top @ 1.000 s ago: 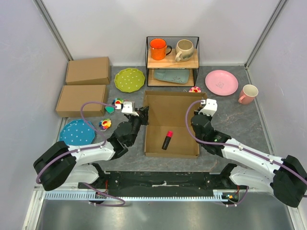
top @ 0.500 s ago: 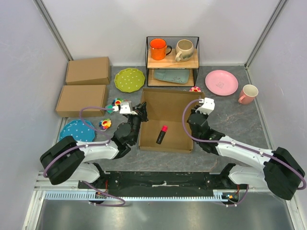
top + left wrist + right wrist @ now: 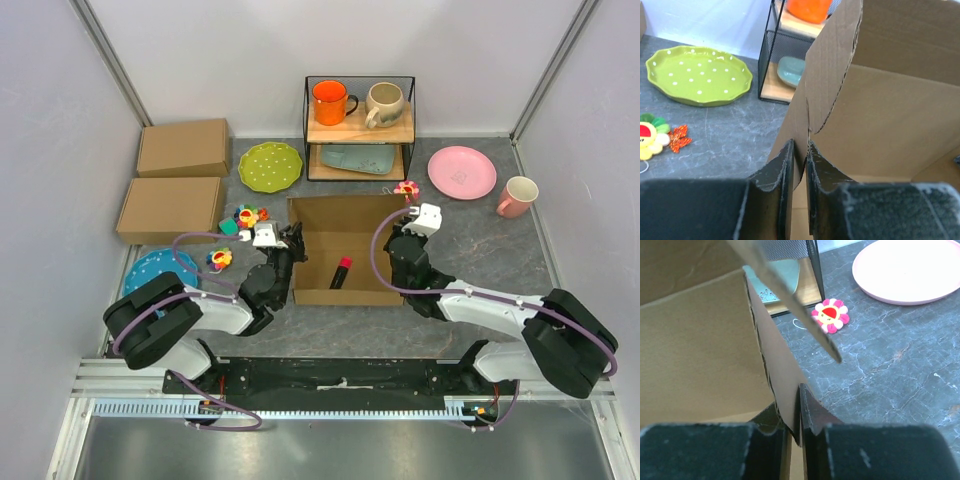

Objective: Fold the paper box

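The paper box [image 3: 355, 225] is brown corrugated cardboard, standing open-topped in the middle of the table with its walls up. A red and black marker [image 3: 342, 272] lies inside it. My left gripper [image 3: 293, 240] is shut on the box's left wall. In the left wrist view that gripper [image 3: 799, 155] has the cardboard [image 3: 890, 110] pinched thin between its black fingers. My right gripper [image 3: 400, 236] is shut on the right wall. The right wrist view shows that gripper [image 3: 795, 412] clamped on the edge of the cardboard [image 3: 700, 340].
Two closed brown boxes [image 3: 183, 147] [image 3: 170, 208] lie at the back left, near a green plate [image 3: 270, 165] and a blue plate [image 3: 160, 272]. A wire shelf [image 3: 359, 128] with mugs stands behind the box. A pink plate [image 3: 461, 172], pink mug [image 3: 517, 196] and flower toys [image 3: 406, 187] [image 3: 219, 259] lie around.
Both grippers have kept their hold, and the right one has moved a little to the left with the box. The box now looks shorter from front to back, and the marker has shifted with it.
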Robot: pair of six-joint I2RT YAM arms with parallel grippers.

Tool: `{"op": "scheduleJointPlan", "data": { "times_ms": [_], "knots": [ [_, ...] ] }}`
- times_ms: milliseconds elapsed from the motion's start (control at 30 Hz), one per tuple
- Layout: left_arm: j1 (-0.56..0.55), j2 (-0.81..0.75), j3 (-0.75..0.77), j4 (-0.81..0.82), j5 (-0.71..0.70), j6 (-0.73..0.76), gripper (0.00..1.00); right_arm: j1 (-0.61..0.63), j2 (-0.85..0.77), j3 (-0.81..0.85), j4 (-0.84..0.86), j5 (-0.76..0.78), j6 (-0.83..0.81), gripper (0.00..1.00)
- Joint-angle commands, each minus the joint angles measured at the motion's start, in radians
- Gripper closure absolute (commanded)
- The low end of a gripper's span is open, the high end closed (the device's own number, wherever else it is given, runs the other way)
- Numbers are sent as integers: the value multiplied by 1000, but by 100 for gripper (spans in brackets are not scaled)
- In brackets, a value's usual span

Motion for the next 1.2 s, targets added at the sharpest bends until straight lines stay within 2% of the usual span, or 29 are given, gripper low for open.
{"op": "scheduleJointPlan", "data": {
  "times_ms": [0,267,367,400,433,733,833,867,933,1067,1100,1167],
  "knots": [
    [-21,41,-55,326,36,31,80,19,-15,-56,194,-100,-1,84],
    [-21,-1,-131,326,76,-7,78,32,-113,-151,153,-112,4,80],
    [-23,-11,-156,324,91,-15,75,35,-164,-177,103,-122,4,73],
    [-23,-16,-164,324,93,-16,73,35,-178,-181,89,-134,2,66],
    [-23,-19,-176,324,97,-18,73,33,-190,-195,81,-140,-1,63],
    [-24,-16,-220,324,113,-27,73,41,-297,-250,-5,-190,10,49],
    [-24,-39,-243,324,110,-23,72,53,-389,-270,-71,-223,-9,39],
    [-24,-50,-251,323,105,-15,71,55,-452,-269,-103,-232,-15,33],
    [-24,-94,-271,319,101,10,70,61,-553,-248,-221,-258,-39,29],
    [-24,-229,-291,197,99,22,67,70,-734,-215,-405,-286,-61,22],
    [-24,-272,-283,66,98,16,67,68,-768,-211,-437,-289,-64,21],
    [-24,-384,-266,-80,96,-24,66,70,-860,-195,-522,-292,-64,16]
  ]
}}
